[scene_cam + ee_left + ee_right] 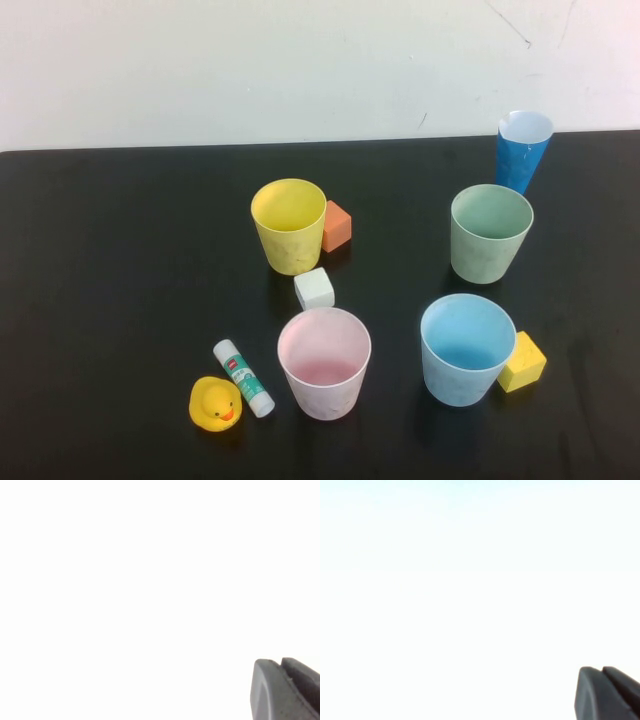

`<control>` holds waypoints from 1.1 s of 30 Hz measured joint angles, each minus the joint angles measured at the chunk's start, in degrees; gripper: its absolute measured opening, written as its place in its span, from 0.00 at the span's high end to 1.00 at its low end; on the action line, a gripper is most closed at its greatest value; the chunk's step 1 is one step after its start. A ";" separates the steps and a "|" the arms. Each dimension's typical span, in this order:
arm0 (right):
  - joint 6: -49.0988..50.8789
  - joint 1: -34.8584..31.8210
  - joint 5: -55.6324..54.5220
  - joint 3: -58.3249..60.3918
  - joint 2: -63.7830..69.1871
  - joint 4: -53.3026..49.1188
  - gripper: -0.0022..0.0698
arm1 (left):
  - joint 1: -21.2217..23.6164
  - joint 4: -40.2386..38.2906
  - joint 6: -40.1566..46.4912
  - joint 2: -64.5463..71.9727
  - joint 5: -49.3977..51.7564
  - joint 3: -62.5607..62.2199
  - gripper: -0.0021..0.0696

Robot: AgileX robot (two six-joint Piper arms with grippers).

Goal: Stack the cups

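Note:
Four cups stand upright and apart on the black table [120, 260]: yellow [289, 226] at the middle back, sage green [490, 233] at the right back, pink [324, 362] at the front middle, light blue [467, 348] at the front right. All are empty. Neither arm shows in the high view. The left gripper [280, 661] shows only in the left wrist view, its two dark fingertips pressed together against a blank white background. The right gripper [601, 669] shows the same way in the right wrist view, shut on nothing.
A tall dark-blue cone cup [522, 150] stands at the back right. An orange block [337, 226] touches the yellow cup, a white block [314, 288] sits in front of it. A yellow block [522, 361] lies beside the blue cup. A glue stick [243, 377] and rubber duck [215, 404] lie front left.

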 joint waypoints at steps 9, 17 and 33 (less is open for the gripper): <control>-8.62 0.00 31.48 -22.08 1.11 0.10 0.97 | 0.00 -4.82 15.03 6.49 31.22 -22.64 0.97; -7.68 0.00 59.21 -30.99 12.78 3.51 0.97 | 0.00 -5.41 15.84 26.50 55.35 -33.81 0.97; -13.81 0.00 82.09 -25.27 26.47 15.71 0.97 | 0.00 -35.31 38.23 61.79 63.98 -44.15 0.97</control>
